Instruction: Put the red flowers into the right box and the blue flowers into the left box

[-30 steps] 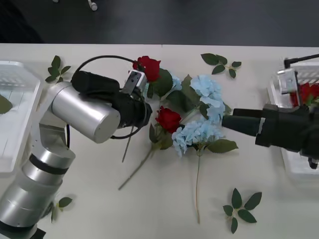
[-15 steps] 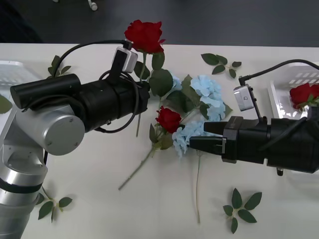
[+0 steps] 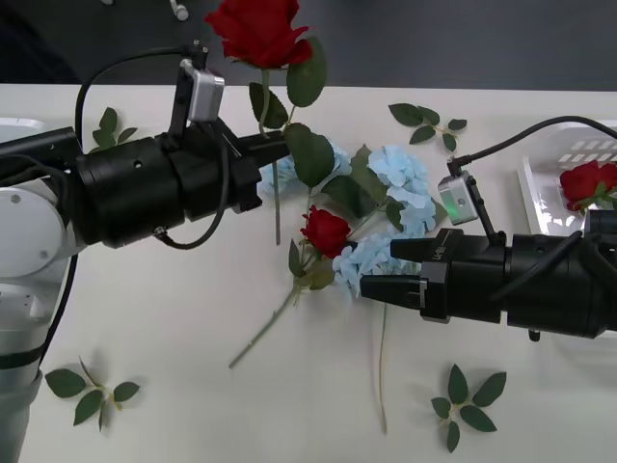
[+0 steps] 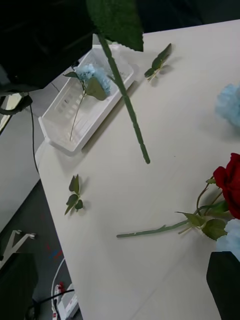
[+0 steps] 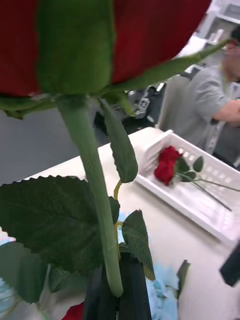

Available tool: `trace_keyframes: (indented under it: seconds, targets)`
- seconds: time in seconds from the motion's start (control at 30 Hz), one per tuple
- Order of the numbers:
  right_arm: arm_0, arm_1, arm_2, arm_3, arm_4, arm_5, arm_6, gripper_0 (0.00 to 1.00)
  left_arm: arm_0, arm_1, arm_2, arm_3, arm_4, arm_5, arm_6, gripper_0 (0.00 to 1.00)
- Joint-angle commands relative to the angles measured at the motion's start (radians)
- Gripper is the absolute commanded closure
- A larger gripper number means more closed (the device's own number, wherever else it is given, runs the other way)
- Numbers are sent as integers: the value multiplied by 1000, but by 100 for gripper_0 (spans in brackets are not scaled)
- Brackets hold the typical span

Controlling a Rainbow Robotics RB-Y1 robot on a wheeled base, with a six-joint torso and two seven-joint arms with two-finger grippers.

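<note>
A: How far had the sorting got?

B: Two red roses [image 3: 590, 180] already lay in the right box [image 3: 564, 145], and one blue flower [image 4: 93, 78] lay in the left box [image 4: 85, 107].

A: And the arms?

B: The left end effector [image 3: 275, 147] was clenched on the stem of a rose [image 3: 258, 29], lifted clear of the desk [image 3: 193, 338]. The right end effector [image 3: 378, 275] hovered beside the blue flowers [image 3: 390, 217] mid-desk, its two fingers apart and holding nothing.

A: What was left?

B: The held rose looked bound for the right box. Another rose [image 3: 326, 231] and the blue clusters lay unsorted in the middle, so I'd judge well under half done.
</note>
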Motion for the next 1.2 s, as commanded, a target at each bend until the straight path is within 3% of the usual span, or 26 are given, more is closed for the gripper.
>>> trace_keyframes:
  seconds: [0.03,0.33,0.67,1.2]
  targets:
    - [-10,2,-3,-26,77,-9,58,0,3,-3,56,-23,113,93,-190,100]
    - [-77,50,138,-23,130,-186,62,0,14,-7,162,12,363,290,-468,100]
    - [-201,126,316,31,161,-325,68,0,22,-122,295,75,453,492,-470,100]
    - [-356,323,385,181,179,-331,74,0,22,-127,291,78,449,504,-470,100]
